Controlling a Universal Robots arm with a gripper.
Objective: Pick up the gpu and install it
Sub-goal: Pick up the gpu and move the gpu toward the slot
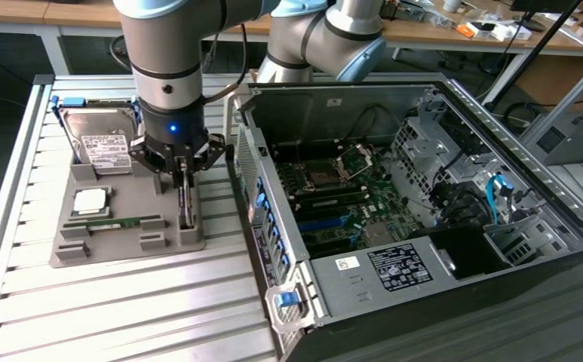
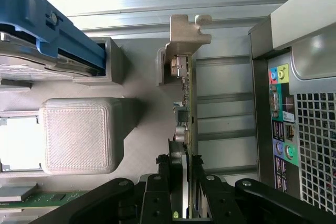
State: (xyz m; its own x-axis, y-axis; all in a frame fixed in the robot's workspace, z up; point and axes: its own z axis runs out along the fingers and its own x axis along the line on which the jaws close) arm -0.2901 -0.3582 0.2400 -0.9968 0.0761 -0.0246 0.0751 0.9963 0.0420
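**A:** Containers first, what's in them?

**B:** Gray printed holder tray (image 1: 120,253) sits directly under the gripper (image 1: 182,185). To the exterior view's left of the pincer it holds a hard drive (image 1: 100,143) upright in a blue caddy, a processor chip (image 1: 90,200) flat in its pocket and a memory stick (image 1: 115,224) in a groove. The open PC case (image 1: 532,188) is on the pincer's other side, with the motherboard (image 1: 342,188) inside.

**A:** And the gpu?

**B:** The gpu (image 1: 185,215) stands on edge in the tray's slot, right between the jaws. From the wrist view it's edge-on (image 2: 186,103), with the silver bracket (image 2: 186,35) at the end far from the pincer.

**A:** Pincer state?

**B:** Narrow. The fingers (image 2: 163,182) are clamped against both faces of the card, so the gripper (image 2: 184,182) holds the gpu. The card's lower edge is down in the slot.
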